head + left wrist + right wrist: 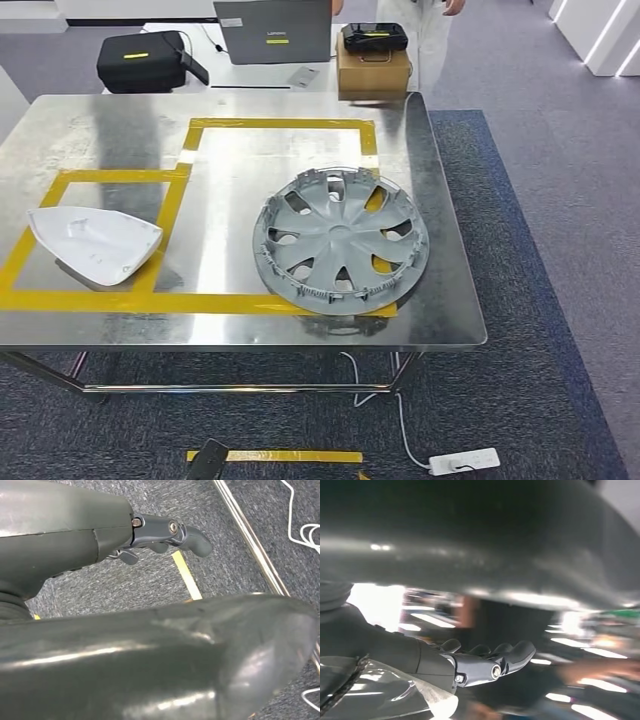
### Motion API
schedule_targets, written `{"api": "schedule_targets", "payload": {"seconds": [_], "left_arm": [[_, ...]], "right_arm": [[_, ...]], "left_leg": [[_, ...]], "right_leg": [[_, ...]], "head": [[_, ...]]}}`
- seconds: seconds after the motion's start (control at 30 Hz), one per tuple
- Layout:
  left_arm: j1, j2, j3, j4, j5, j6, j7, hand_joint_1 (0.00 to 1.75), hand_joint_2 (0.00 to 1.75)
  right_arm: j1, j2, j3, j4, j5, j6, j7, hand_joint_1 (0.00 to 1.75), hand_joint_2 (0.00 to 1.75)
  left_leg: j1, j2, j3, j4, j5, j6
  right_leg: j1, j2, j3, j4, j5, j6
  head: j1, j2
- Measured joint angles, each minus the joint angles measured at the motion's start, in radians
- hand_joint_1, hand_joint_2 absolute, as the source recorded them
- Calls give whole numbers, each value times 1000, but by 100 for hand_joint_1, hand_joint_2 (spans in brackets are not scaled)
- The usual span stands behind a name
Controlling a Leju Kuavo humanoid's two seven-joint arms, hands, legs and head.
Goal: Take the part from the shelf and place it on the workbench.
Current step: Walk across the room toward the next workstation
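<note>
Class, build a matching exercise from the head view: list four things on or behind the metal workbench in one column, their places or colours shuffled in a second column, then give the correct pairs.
Things
1. wheel cover
2. white part
3. cardboard box
4. laptop

Descriptions
A. brown, behind the workbench's far right corner
B. grey, spoked, in the larger taped frame
C. open, on the white table beyond
D. lying in the left taped frame

Pairs: 1-B, 2-D, 3-A, 4-C

Laptop [273, 30], black case [140, 61], cardboard box [373, 70] on far table; power strip [464, 461] on carpet.
</note>
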Motion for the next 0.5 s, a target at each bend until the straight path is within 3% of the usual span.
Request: {"api": "schedule_targets", "payload": {"seconds": [0.1,0.23,0.5], "left_arm": [[-3,0,2,0,-1,0,0,0,0],[-2,2,4,0,-6,0,1,0,0],[-4,2,7,0,-10,-1,2,0,0]], "right_arm": [[19,0,164,32,-11,0,46,0,0],[47,0,298,79,-25,0,139,0,0],[53,3,376,187,-7,0,183,0,0]], "left_leg": [[0,11,8,0,-2,2],[0,15,9,0,-2,2],[0,20,10,0,-2,2]], "right_leg": [[0,10,-8,-1,1,1],[0,13,-1,0,3,0],[0,18,1,0,4,-1]], "head": [[0,0],[0,0],[0,0]]}}
